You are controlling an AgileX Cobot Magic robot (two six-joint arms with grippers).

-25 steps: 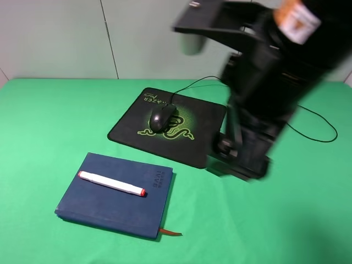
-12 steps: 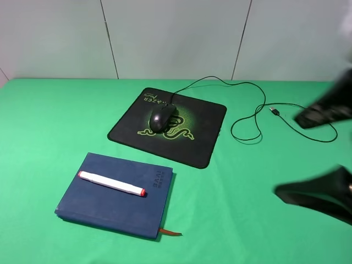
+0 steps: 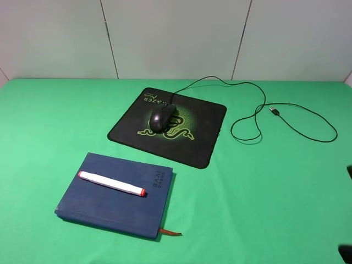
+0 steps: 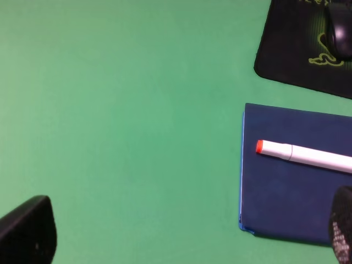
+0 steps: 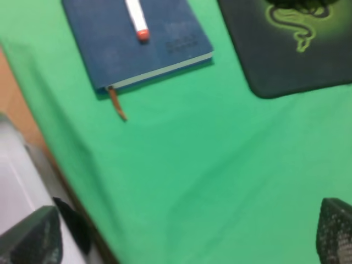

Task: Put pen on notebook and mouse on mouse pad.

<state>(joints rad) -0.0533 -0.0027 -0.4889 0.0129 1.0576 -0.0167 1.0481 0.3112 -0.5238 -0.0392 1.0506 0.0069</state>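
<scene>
The black mouse (image 3: 163, 117) rests on the black mouse pad (image 3: 203, 148) with its green snake emblem. The white pen (image 3: 111, 183) lies across the dark-blue notebook (image 3: 104, 206) at the front left. My left gripper (image 4: 184, 236) is open over bare green cloth beside the notebook (image 4: 286, 203), with the pen (image 4: 305, 155), mouse pad (image 4: 286, 55) and mouse (image 4: 341, 36) in its view. My right gripper (image 5: 181, 242) is open and empty above the cloth near the table's edge, away from the notebook (image 5: 110, 49), pen (image 5: 137, 22) and mouse pad (image 5: 286, 66).
The mouse's thin black cable (image 3: 258, 118) loops over the green cloth to the right of the pad and ends in a USB plug (image 3: 273, 111). An orange-brown ribbon (image 3: 170, 233) sticks out of the notebook. The cloth's edge (image 5: 33, 110) drops off beside the right gripper.
The right arm has swept away from beside the mouse pad, off the right side of the high view. The pen, notebook, mouse and pad have not moved.
</scene>
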